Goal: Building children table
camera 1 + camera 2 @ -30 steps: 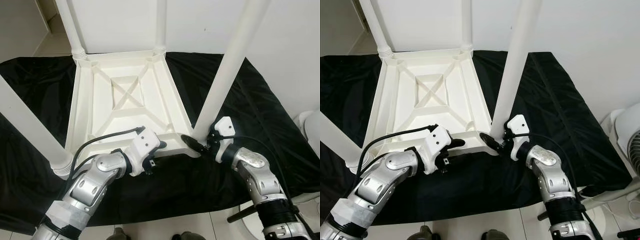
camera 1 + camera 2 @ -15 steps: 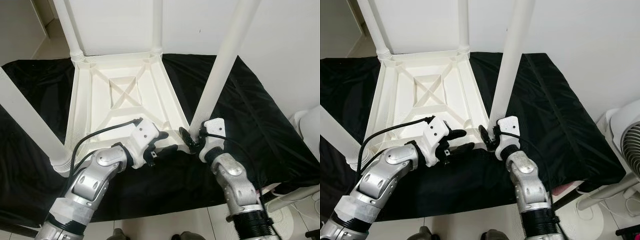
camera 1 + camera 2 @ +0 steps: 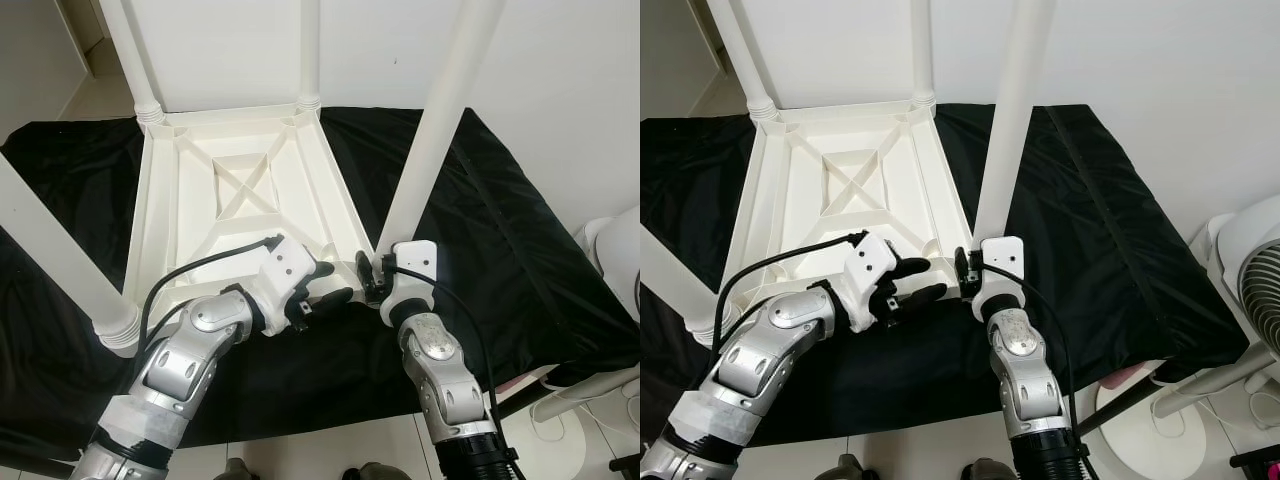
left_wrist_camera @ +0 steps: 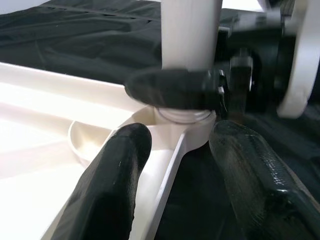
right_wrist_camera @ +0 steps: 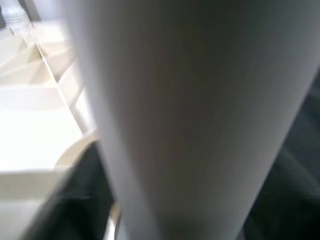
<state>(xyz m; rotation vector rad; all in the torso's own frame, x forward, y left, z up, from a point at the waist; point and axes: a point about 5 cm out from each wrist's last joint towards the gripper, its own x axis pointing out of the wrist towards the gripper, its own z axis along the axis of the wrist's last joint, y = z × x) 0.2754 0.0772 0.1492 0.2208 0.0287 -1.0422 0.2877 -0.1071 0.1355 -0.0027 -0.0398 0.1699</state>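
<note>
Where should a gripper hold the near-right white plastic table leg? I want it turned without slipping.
Low on the round white table leg, just above its socket in the upturned white tabletop, from the robot's side. The right gripper sits there, fingers across the upright shaft.

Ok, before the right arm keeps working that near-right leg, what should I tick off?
1. White plastic tabletop lies upside down on the black cloth: ok.
2. Near-right white round leg stands upright in its corner socket: ok.
3. Right gripper at that leg's base: ok; grip: cannot tell.
4. Left gripper open at the tabletop's near edge: ok.
5. Leg fully seated: cannot tell.
</note>
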